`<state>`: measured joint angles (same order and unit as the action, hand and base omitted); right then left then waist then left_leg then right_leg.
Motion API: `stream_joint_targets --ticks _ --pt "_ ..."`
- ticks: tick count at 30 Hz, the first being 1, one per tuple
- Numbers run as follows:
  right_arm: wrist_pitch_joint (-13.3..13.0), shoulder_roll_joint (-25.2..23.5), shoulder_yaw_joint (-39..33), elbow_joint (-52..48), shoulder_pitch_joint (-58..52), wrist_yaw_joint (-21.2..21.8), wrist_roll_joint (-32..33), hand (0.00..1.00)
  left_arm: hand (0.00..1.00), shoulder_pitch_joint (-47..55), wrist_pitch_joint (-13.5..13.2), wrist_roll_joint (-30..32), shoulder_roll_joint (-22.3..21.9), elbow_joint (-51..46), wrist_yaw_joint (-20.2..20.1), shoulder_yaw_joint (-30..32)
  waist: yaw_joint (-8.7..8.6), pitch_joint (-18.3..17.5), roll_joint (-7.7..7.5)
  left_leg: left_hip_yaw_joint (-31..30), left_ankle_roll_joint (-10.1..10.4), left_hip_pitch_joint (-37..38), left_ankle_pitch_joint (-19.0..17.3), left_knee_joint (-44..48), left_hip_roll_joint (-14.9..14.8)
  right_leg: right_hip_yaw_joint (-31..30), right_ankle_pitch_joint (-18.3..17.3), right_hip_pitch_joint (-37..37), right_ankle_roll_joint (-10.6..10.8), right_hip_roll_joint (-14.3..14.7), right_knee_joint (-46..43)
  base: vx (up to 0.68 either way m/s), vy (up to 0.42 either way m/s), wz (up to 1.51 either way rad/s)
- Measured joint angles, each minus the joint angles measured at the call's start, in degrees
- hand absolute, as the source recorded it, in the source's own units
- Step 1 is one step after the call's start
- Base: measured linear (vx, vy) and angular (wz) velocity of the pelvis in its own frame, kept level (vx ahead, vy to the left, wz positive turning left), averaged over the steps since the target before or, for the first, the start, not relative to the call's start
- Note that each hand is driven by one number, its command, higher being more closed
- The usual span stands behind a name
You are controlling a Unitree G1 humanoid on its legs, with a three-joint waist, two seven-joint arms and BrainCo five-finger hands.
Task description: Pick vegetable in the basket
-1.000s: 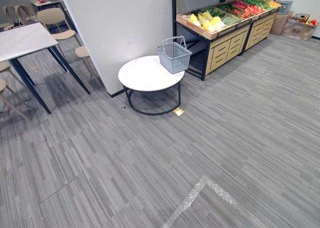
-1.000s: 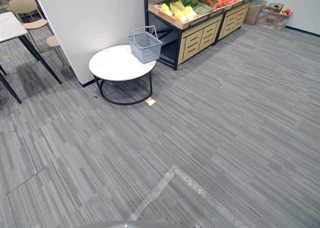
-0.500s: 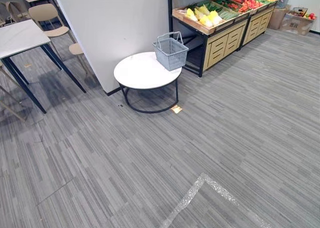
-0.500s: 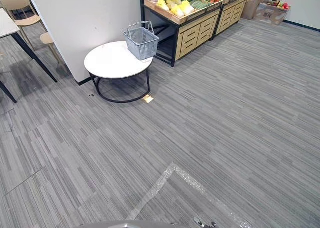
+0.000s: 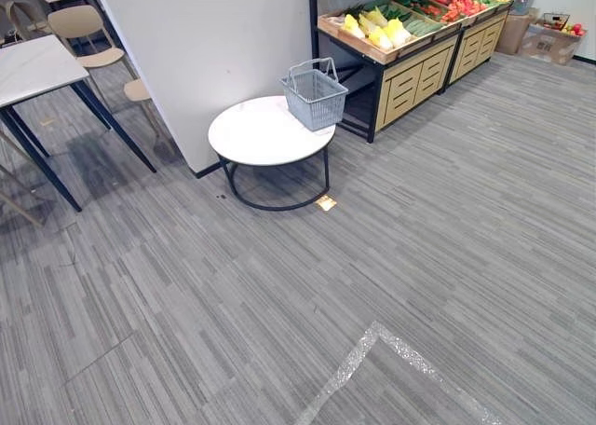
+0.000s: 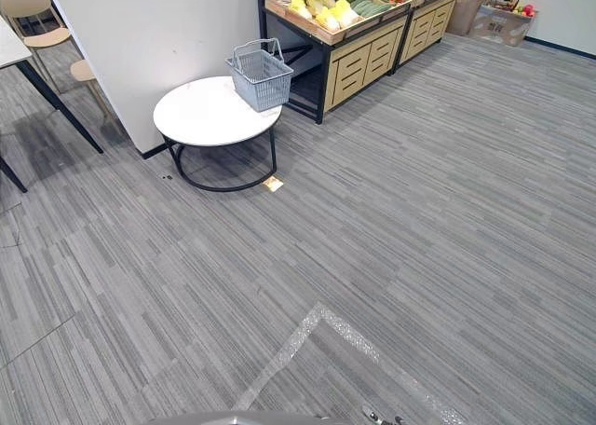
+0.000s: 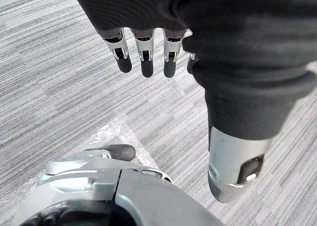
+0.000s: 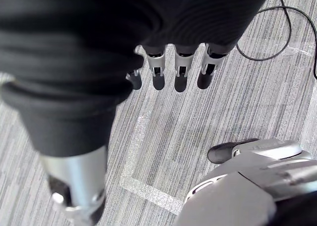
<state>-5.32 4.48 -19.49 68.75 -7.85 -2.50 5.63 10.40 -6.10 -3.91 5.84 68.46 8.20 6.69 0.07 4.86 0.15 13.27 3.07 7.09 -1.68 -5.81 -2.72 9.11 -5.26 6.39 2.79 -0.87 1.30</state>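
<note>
A grey-blue wire basket (image 5: 315, 94) with its handles up stands on the right edge of a round white table (image 5: 261, 134). It looks empty. Behind it, a wooden stand (image 5: 402, 71) holds yellow and green vegetables (image 5: 374, 30) and, farther back, red ones (image 5: 451, 4). My left hand (image 7: 143, 52) hangs over the carpet, fingers straight and relaxed, holding nothing. In its own wrist view my right hand (image 8: 178, 70) hangs the same way, also holding nothing.
A white partition wall (image 5: 214, 43) rises behind the round table. A dark-legged table (image 5: 37, 75) and beige chairs (image 5: 93, 35) stand at the left. Cardboard boxes (image 5: 549, 41) sit at the far right. A silver tape line (image 5: 372, 350) crosses the grey carpet close by.
The whole scene has shifted a little up and left in the head views, so the camera has moved; the round table and basket show slightly nearer.
</note>
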Motion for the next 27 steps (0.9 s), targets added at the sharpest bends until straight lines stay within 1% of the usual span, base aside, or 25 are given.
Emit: stream_joint_targets --ticks 16,17,18,20,21,22,23,24,25,26,27 --pt "0.1 0.0 0.3 0.3 0.6 0.2 0.2 0.0 0.0 -1.3 0.1 0.1 0.6 1.5 -0.8 -0.8 -0.23 0.3 -0.38 -0.1 0.0 -0.6 0.0 0.0 0.0 0.2 0.3 -0.4 -0.1 0.1 0.4 0.0 -0.001 0.0" --pt "0.1 0.0 0.4 0.3 1.4 0.1 1.3 0.0 0.0 -1.8 0.1 0.1 0.7 1.5 -0.7 -1.3 -0.26 0.8 -0.24 0.2 -0.1 -0.9 0.1 0.3 -0.3 0.2 0.3 -1.6 -0.1 0.2 -1.0 -0.01 -0.006 -0.14" --pt "0.0 0.2 0.9 0.1 2.3 0.2 1.7 0.0 0.0 -2.5 0.2 0.0 0.8 1.5 -0.6 -1.9 -0.38 1.6 0.38 0.3 -0.1 -1.0 0.4 0.3 -0.5 0.2 0.2 -2.7 -0.2 0.3 -2.7 -0.04 -0.005 -0.21" --pt "-0.2 0.1 1.9 -0.5 4.3 0.2 2.3 0.0 0.0 -3.5 0.3 -0.1 1.3 1.0 -0.3 -2.1 -0.77 3.9 -0.25 0.6 0.0 -1.5 0.7 0.3 -0.5 0.4 -0.8 -4.5 -0.9 0.0 -5.6 -0.07 -0.011 -0.13" --pt "-0.2 0.0 2.0 -0.5 5.1 0.1 2.6 0.0 0.0 -4.4 0.3 -0.4 1.7 0.8 0.2 -2.1 -1.17 4.6 -0.91 0.5 0.0 -2.5 1.0 0.3 -0.4 0.8 -1.7 -5.9 -1.5 -0.3 -6.9 -0.08 -0.03 0.03" --pt "-0.2 -0.2 2.0 -0.5 5.4 0.1 3.5 0.0 0.0 -4.6 0.4 -0.4 1.9 0.1 0.5 -2.0 -1.22 5.0 -1.21 0.5 0.4 -2.9 0.8 0.4 -0.4 1.0 -2.4 -6.9 -1.9 -0.4 -8.1 -0.07 -0.044 0.1" --pt "-0.3 -0.5 2.0 -0.6 5.4 0.0 4.2 0.0 0.0 -4.7 0.3 -0.4 2.1 -0.7 0.6 -1.8 -1.29 5.4 -1.71 0.5 0.8 -4.1 -0.4 2.6 -0.5 1.1 -3.8 -7.6 -2.0 -0.8 -9.6 -0.05 -0.049 0.1" --pt "-0.3 -0.5 2.1 -0.6 5.3 -0.1 4.6 0.0 0.0 -4.9 0.3 -1.2 2.3 -1.6 0.6 -1.7 -1.18 5.9 -1.99 0.3 1.7 -7.1 -4.0 9.6 -1.3 1.3 -5.6 -8.3 -2.5 -1.2 -11.5 -0.03 -0.066 0.06" --pt "-0.3 -0.4 2.2 -0.6 5.2 -0.1 4.6 0.0 0.0 -4.8 0.3 -2.3 2.2 -2.3 0.6 -1.6 -1.05 6.1 -1.83 0.2 2.7 -8.5 -6.0 14.0 -2.1 1.4 -5.9 -8.2 -2.9 -1.1 -12.1 0.0 -0.084 0.07" --pt "-0.4 -0.1 2.6 -0.8 5.0 -0.2 4.7 0.0 0.0 -4.5 0.0 -2.7 1.8 -3.0 0.5 0.7 -0.89 6.5 -1.49 0.0 4.3 -12.9 -8.0 24.6 -3.8 1.8 -6.4 -7.3 -3.6 -0.7 -12.2 0.01 -0.114 0.17" --pt "-0.5 0.0 2.6 -1.0 4.8 -0.2 5.0 0.0 0.0 -4.5 -0.1 -4.1 0.7 -4.5 0.6 3.4 -1.15 7.8 -1.06 -0.2 2.1 -19.5 -6.4 40.5 -6.8 2.9 -6.9 -5.1 -4.4 -0.3 -11.8 0.03 -0.09 0.21"
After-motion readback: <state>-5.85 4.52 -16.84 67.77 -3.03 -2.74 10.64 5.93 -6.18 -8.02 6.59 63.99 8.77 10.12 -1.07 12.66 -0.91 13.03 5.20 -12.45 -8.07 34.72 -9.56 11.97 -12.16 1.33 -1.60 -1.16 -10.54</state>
